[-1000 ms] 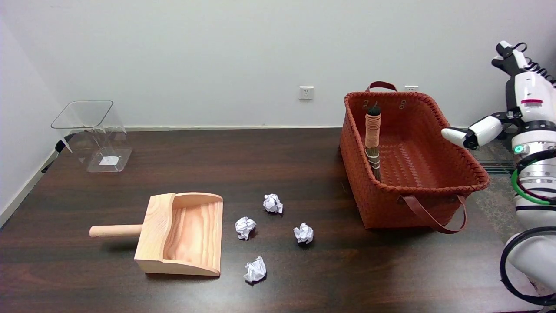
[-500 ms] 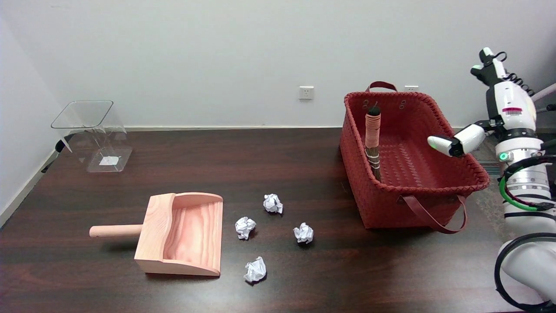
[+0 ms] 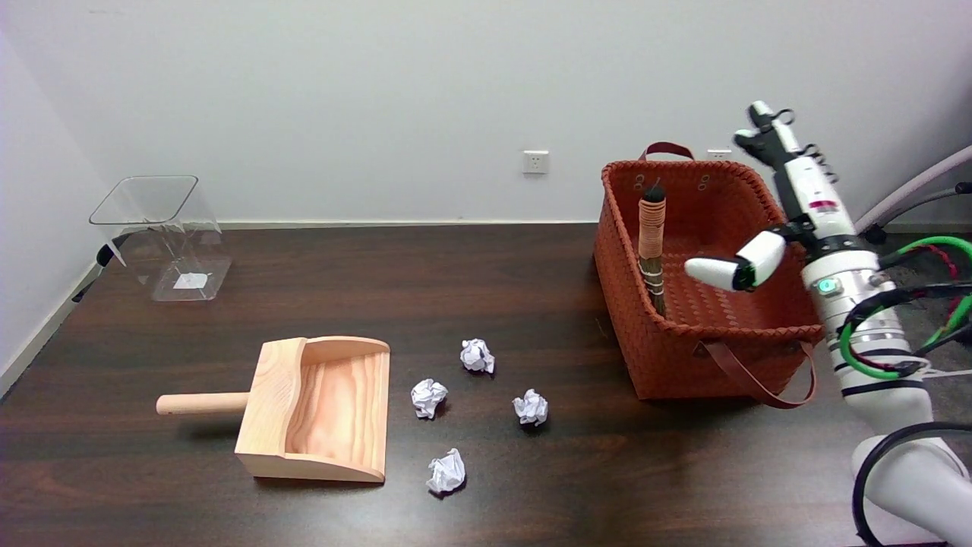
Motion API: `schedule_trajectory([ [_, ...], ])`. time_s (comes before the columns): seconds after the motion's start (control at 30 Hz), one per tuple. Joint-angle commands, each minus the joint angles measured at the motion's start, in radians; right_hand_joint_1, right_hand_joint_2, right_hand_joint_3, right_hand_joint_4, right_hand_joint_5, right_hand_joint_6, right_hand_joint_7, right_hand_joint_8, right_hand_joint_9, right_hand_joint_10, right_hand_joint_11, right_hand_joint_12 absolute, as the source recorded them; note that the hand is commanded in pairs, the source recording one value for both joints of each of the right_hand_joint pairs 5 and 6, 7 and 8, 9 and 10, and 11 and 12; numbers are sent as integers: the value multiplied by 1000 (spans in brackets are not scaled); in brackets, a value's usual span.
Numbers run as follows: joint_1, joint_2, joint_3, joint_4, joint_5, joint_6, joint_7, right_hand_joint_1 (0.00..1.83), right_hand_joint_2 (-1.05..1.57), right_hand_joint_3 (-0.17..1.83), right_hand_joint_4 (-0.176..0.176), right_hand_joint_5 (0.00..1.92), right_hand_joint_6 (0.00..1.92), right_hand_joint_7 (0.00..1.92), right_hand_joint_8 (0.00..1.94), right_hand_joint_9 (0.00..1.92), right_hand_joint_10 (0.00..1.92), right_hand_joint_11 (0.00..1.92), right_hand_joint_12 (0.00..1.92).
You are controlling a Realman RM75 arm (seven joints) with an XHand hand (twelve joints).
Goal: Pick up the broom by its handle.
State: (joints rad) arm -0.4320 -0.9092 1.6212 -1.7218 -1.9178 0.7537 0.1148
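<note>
Standing nearly upright in the red woven basket (image 3: 729, 357), the broom (image 3: 651, 247) leans against the basket's left wall, its cord-wrapped handle rising above the rim and its dark tip uppermost. To its right, above the basket's inside, hangs the right hand (image 3: 767, 228), fingers spread apart and holding nothing: one white finger points left toward the handle while the others reach up past the basket's far rim. Hand and handle are apart, with open air over the basket floor between them. Below the hand runs the basket's near rim, and a brown strap hangs down its front wall. Far to the left of the hand, on the dark table (image 3: 531, 258), lie four crumpled paper balls (image 3: 477, 355), then a wooden dustpan (image 3: 319, 408), and farthest off a clear plastic bin (image 3: 163, 235) by the table's left edge.
</note>
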Motion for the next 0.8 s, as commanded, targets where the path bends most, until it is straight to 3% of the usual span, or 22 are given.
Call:
schedule_trajectory([
  [0.03, 17, 19, -145, -116, -17, -108, 205, 1039, -712, 1256, 0, 109, 109, 336, 336, 296, 296, 257, 257],
  [0.37, 69, 44, -200, -60, -17, -100, 318, 1031, -711, 1265, 0, 122, 122, 341, 341, 257, 257, 108, 108],
  [0.8, 204, 79, -350, 89, -6, -41, 415, 1036, -707, 1244, 0, 115, 115, 353, 353, 270, 270, 100, 100],
])
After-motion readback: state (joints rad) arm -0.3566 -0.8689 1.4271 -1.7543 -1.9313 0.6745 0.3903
